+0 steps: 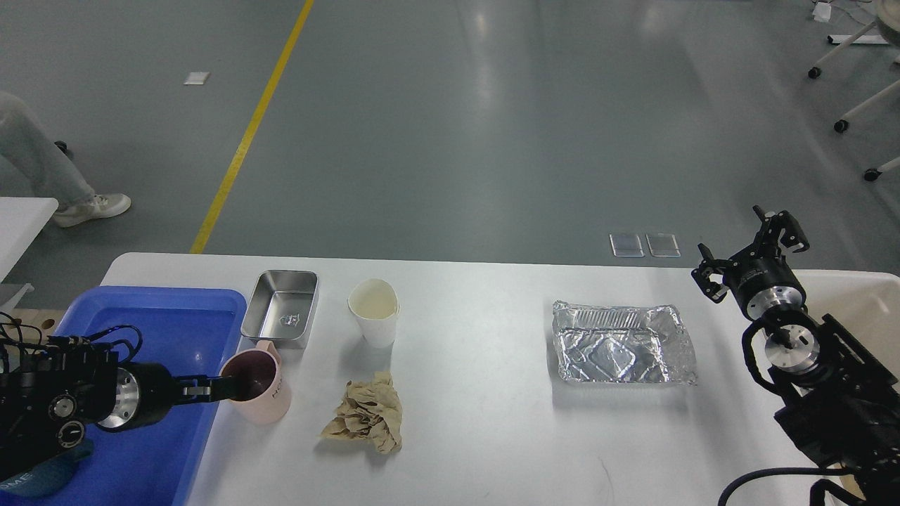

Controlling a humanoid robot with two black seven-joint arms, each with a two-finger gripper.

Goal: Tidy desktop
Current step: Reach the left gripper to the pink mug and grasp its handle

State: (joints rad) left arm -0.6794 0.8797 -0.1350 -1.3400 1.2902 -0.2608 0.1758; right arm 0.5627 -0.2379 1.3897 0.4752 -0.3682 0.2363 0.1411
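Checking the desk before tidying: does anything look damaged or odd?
Yes. A crumpled brown paper lies loose on the desktop, the foil tray looks dented and wrinkled, and the paper cup's rim looks squashed out of round.

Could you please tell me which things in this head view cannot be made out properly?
- Left pincer: its tips are hidden at the pink mug's rim, so the grip is unclear.
- Blue tray: cut off by the bottom edge, partly hidden by the left arm.
- Cream bin: partly hidden by the right arm.
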